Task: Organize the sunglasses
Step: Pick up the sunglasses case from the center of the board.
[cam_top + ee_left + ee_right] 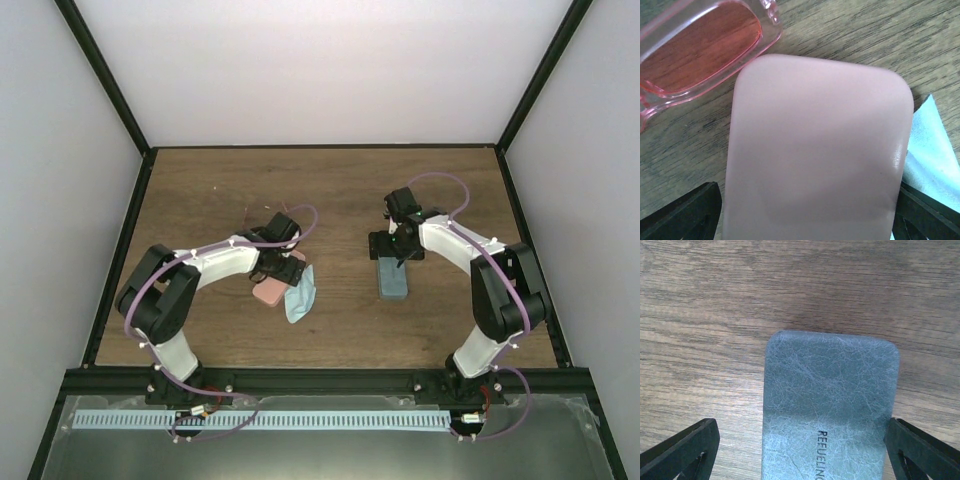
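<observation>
Wooden table (200,200) | sunglasses (700,50) just past left end effector (807,200), spread | right end effector (800,427) spread

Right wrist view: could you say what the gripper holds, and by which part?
Nothing: the gripper stands open astride the case, clear of it on one side.
</observation>
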